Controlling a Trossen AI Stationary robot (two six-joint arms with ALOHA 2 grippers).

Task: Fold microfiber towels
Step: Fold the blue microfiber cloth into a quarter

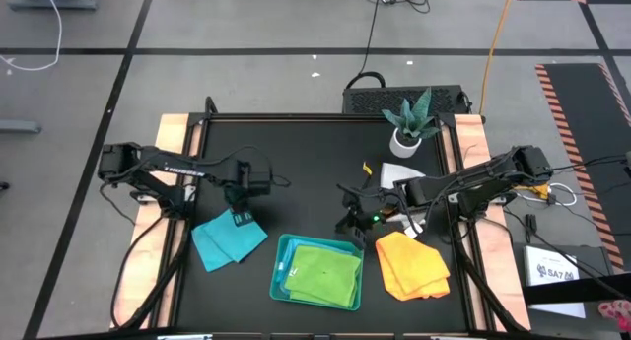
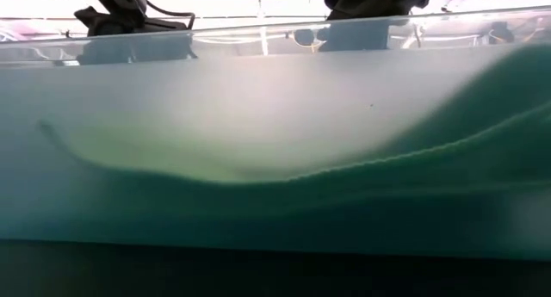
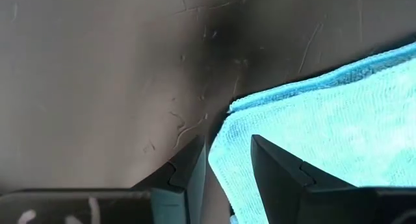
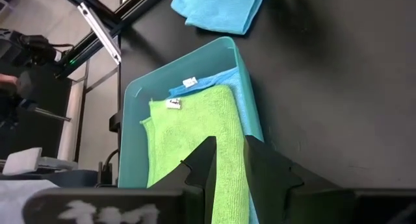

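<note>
A folded turquoise towel (image 1: 229,239) lies flat on the black table at the near left. My left gripper (image 1: 240,214) points down over its far edge, open by a narrow gap. In the left wrist view the gripper (image 3: 227,169) straddles that edge of the towel (image 3: 325,120). A lime green towel (image 1: 325,273) lies in the teal tray (image 1: 280,281), with a turquoise one (image 4: 242,100) under it. My right gripper (image 1: 353,218) hangs above the table just beyond the tray, slightly open and holding nothing. A yellow-orange towel (image 1: 412,264) lies to the right of the tray. My left gripper comes from above at the turquoise towel's edge (image 3: 220,149), close to a corner (image 3: 231,110). One finger (image 3: 279,169) stands over the cloth, the other (image 3: 188,172) over bare table. Whether the tips touch the cloth I cannot tell.
A pale grey-white towel (image 1: 404,172) and a potted plant (image 1: 409,123) stand at the far right. The tray's wall (image 2: 275,159) fills the low view. Bare black tabletop (image 1: 296,163) stretches across the far middle.
</note>
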